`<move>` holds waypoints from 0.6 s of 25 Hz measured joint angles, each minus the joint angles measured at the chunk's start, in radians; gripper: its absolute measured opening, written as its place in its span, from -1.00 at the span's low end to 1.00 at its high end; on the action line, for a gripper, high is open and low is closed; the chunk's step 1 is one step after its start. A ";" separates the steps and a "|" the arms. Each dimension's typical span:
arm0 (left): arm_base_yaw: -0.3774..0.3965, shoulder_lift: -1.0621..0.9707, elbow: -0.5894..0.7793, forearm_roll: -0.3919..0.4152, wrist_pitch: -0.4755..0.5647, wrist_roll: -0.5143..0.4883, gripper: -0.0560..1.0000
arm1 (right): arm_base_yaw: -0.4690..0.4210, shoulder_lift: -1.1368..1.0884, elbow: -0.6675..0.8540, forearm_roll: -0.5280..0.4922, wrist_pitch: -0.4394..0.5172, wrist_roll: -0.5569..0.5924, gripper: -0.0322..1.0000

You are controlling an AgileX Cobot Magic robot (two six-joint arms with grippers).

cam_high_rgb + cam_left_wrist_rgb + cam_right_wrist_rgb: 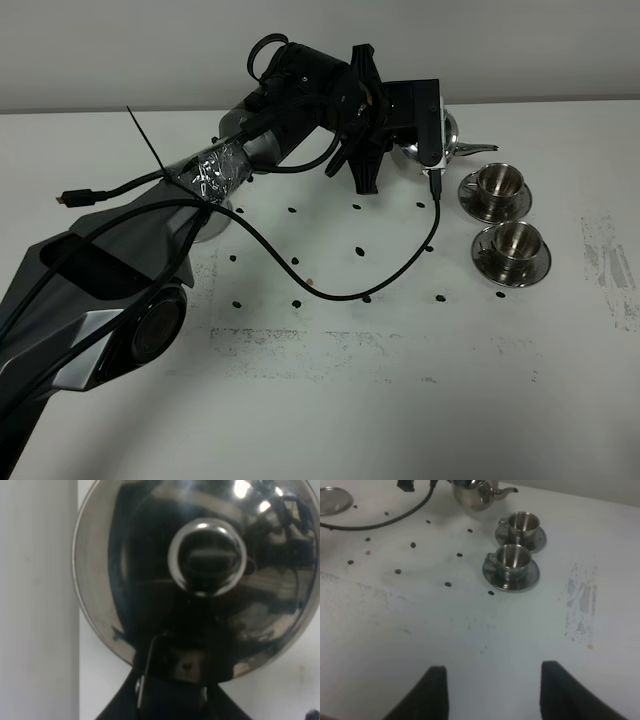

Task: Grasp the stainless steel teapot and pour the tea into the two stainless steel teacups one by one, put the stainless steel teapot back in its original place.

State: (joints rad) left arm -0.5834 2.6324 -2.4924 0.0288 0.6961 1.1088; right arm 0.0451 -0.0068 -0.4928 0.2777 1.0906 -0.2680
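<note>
The stainless steel teapot [455, 135] is at the back, mostly hidden behind my left gripper [405, 150], its spout pointing right towards the far teacup [497, 183]. The left wrist view looks down on its lid and knob [206, 557]; the left gripper [172, 680] appears shut on the handle side. The near teacup [514, 240] stands in front of the far one, each on a round saucer. The right wrist view shows the teapot [475, 495], far teacup [521, 524] and near teacup [512, 559]. My right gripper [492, 695] is open and empty, well short of the cups.
A round steel disc [212, 225] lies on the table under the left arm, also in the right wrist view [332, 500]. A black cable [330, 292] loops over the table. Small dark dots and scuffed patches [610, 265] mark the white tabletop.
</note>
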 joint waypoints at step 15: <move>-0.003 0.016 0.000 0.046 -0.057 -0.017 -0.59 | 0.000 0.000 0.000 0.000 0.000 0.000 -0.15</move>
State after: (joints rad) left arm -0.5866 2.6485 -2.4924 0.0747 0.6389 1.0917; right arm 0.0451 -0.0068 -0.4928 0.2777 1.0906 -0.2682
